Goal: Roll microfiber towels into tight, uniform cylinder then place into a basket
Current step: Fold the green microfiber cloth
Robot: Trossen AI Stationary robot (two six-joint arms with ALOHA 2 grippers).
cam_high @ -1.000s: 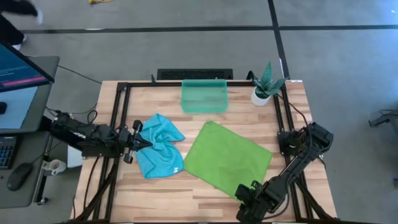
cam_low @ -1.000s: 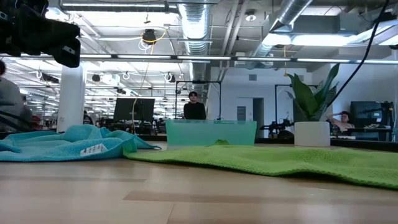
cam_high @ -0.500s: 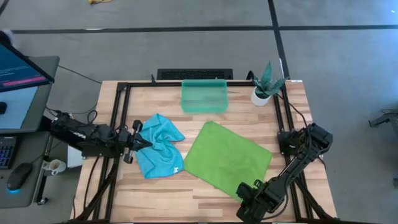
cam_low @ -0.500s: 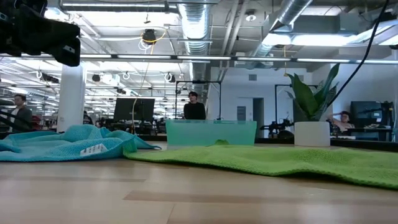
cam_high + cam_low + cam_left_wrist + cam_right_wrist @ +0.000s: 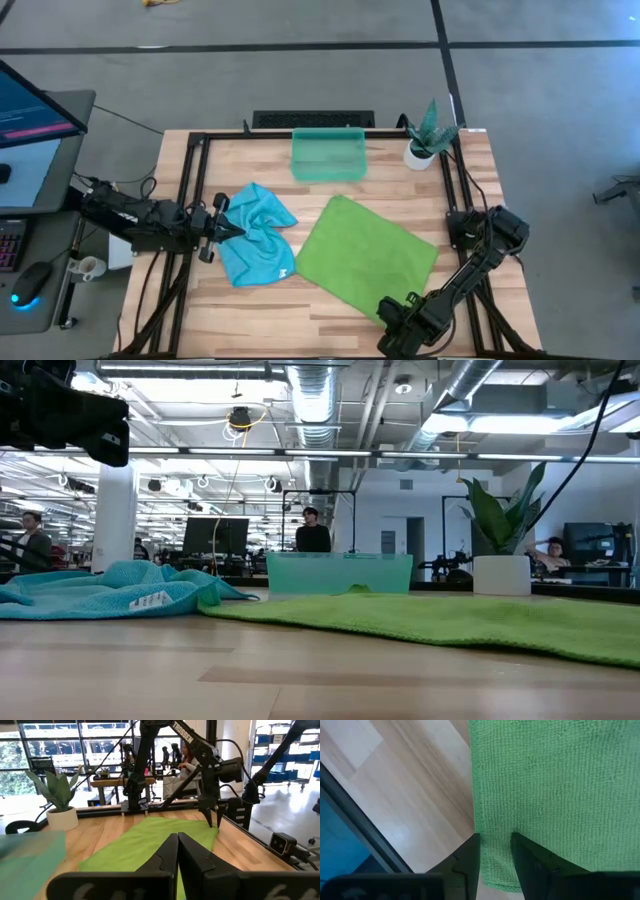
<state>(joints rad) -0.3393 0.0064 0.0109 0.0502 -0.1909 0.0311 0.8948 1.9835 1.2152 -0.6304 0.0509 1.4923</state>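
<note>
In the high view the right gripper [image 5: 392, 318] sits at the picture's bottom edge, its arm partly cut off there, and whether it touches the green towel [image 5: 365, 252] cannot be told. The right wrist view shows only that towel's corner; the rest runs off the picture. In the low view the left arm [image 5: 62, 412] is a dark mass cut by the top left corner, and the blue towel [image 5: 100, 589] runs past the left edge. The basket [image 5: 30, 865] in the left wrist view is a blur.
</note>
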